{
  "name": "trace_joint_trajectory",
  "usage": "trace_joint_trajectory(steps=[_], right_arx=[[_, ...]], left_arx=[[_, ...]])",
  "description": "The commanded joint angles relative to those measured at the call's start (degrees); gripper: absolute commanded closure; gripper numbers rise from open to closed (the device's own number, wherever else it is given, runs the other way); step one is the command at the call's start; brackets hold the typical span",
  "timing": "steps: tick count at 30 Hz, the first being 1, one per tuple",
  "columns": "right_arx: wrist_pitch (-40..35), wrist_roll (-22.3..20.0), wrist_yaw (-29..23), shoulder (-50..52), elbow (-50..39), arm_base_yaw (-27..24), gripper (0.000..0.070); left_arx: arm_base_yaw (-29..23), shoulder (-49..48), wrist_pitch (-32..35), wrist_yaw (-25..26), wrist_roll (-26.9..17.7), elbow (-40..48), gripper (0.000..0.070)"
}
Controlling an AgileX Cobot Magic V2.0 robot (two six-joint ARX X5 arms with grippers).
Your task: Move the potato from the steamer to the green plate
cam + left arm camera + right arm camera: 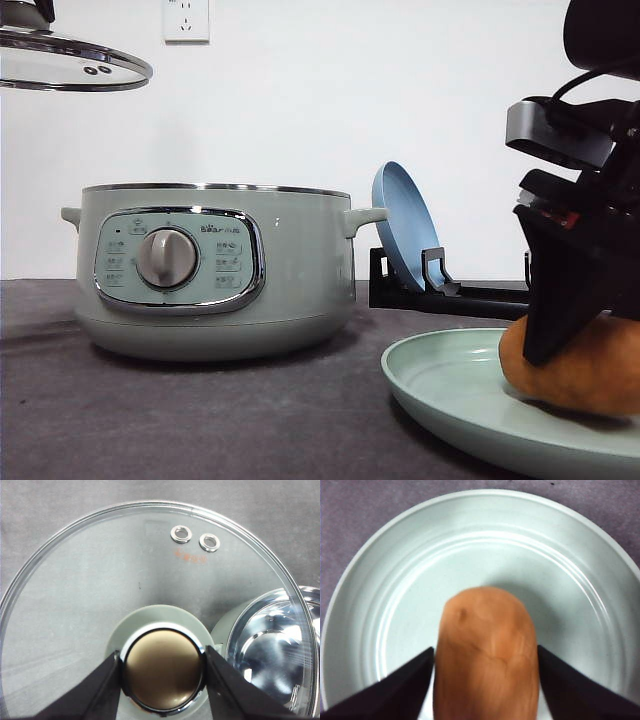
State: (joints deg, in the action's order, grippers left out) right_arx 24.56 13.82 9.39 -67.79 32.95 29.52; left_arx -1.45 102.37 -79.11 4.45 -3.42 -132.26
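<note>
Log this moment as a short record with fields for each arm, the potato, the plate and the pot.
left gripper: shut on the lid knob, lid held in the air
right gripper: around the potato
potato: on the green plate
steamer: uncovered, on the table
blue plate: standing in a rack behind

A blue plate (403,225) stands on edge in a black rack (440,288) on the dark grey bench (150,420). A white wall socket (186,19) is mounted on the white wall (400,90) behind.

Matt potato (487,655), clear glass lid (100,580)
</note>
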Motion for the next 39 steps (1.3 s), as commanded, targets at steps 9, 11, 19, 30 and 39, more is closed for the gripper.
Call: trace_joint_trajectory(steps=[9, 11, 19, 30, 39], right_arx=[[9.2, 1.2, 0.2, 5.0, 8.1, 0.3, 0.0139], [13.1, 1.2, 0.2, 7.7, 11.0, 0.4, 0.0139], [29.2, 1.3, -0.3, 21.0, 25.2, 0.3, 0.0139], [39.9, 2.3, -0.9, 34.4, 40.4, 0.3, 0.0139], [43.5, 3.7, -3.4, 39.1, 41.8, 0.3, 0.0139]], left_arx=[[0.1, 0.0, 2.4, 0.3, 0.5, 0.2, 0.0700], [0.1, 0.0, 2.4, 0.3, 0.6, 0.3, 0.0700], [0.1, 0.0, 2.4, 0.3, 1.1, 0.3, 0.0700], [2.6, 0.0, 2.4, 0.3, 1.2, 0.3, 0.0700], [7.2, 0.0, 2.3, 0.3, 1.5, 0.3, 0.0700]])
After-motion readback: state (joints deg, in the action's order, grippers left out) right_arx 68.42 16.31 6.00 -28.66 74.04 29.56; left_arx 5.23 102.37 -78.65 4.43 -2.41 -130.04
